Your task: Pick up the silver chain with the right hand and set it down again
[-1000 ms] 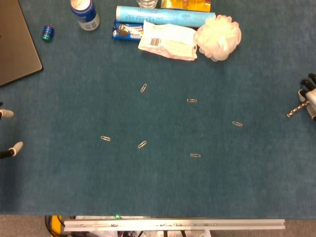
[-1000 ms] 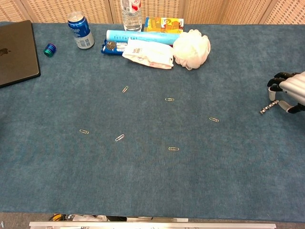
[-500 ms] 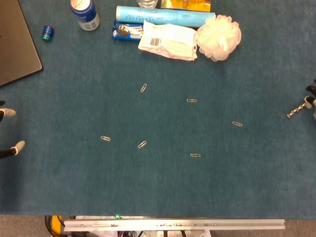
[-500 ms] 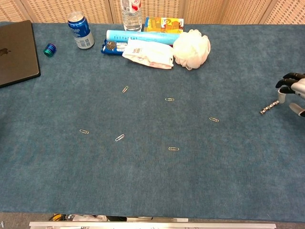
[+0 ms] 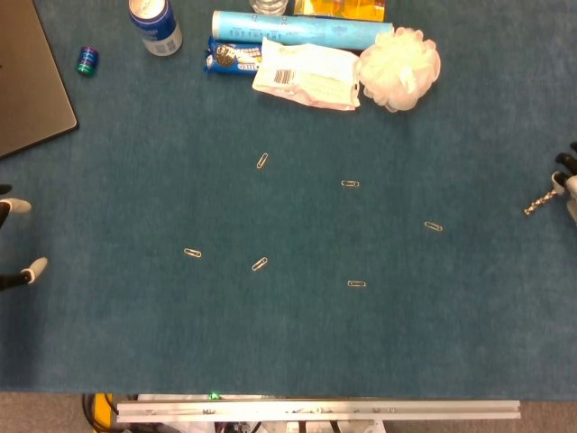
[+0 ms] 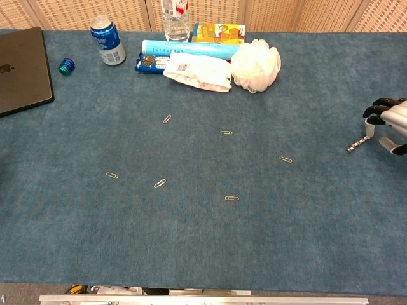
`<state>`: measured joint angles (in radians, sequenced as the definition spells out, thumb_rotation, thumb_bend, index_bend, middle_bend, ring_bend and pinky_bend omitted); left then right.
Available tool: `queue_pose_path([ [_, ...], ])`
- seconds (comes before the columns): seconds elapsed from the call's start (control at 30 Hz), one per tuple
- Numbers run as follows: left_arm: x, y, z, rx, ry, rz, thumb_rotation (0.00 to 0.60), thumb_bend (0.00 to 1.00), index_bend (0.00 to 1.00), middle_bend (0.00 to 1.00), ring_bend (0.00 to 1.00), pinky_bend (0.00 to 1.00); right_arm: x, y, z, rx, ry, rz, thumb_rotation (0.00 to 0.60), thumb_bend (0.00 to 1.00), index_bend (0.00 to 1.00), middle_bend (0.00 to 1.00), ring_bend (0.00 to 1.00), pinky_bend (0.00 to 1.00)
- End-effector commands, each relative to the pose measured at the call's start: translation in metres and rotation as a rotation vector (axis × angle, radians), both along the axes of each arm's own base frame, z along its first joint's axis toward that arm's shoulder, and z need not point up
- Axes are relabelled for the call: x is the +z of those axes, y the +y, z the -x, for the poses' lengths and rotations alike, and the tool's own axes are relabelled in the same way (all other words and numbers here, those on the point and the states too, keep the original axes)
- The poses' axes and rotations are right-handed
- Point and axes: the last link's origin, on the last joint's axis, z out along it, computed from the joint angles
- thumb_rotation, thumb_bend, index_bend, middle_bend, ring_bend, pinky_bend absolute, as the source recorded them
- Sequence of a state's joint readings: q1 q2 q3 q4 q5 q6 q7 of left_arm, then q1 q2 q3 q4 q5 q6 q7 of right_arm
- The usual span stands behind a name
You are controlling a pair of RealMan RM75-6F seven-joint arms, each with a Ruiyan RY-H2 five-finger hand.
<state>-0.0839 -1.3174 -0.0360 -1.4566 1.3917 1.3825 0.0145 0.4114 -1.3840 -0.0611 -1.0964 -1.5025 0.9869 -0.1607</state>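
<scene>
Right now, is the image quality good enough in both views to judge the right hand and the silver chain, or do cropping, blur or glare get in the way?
Head view: lighting even and sharp, but the right hand is cut by the frame edge; the thin silver chain shows clearly. Chest view: more of the hand is visible and the chain is small but crisp; no glare.
</scene>
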Motion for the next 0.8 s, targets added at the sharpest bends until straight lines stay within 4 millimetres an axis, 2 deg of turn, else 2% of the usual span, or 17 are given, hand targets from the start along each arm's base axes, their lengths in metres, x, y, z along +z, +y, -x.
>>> queue_pose_path([
  [0.03,0.0,-0.001,0.001,0.003,-0.001,0.0,0.6,0.11,0.32,0.2,0.22,0.48,-0.003,-0.005,0.0,-0.001,-0.004,0.006,0.6,0.47,0.43,0.23,0.1,0.25],
  [0.5,-0.001,-0.001,0.002,0.003,-0.005,0.004,0.6,0.11,0.32,0.2,0.22,0.48,-0.014,-0.004,0.006,-0.018,0.009,-0.016,0.6,0.47,0.43,0.23,0.1,0.25],
  [0.63,-0.001,-0.002,0.002,0.005,-0.006,0.003,0.6,0.11,0.32,0.2,0.22,0.48,-0.009,0.004,0.006,-0.015,0.003,-0.027,0.6,0.47,0.43,0.23,0.1,0.25],
  [0.8,-0.002,-0.001,0.002,0.001,-0.006,0.006,0.6,0.11,0.32,0.2,0.22,0.48,0.007,0.022,0.003,-0.002,-0.01,-0.027,0.6,0.47,0.43,0.23,0.1,0.25],
])
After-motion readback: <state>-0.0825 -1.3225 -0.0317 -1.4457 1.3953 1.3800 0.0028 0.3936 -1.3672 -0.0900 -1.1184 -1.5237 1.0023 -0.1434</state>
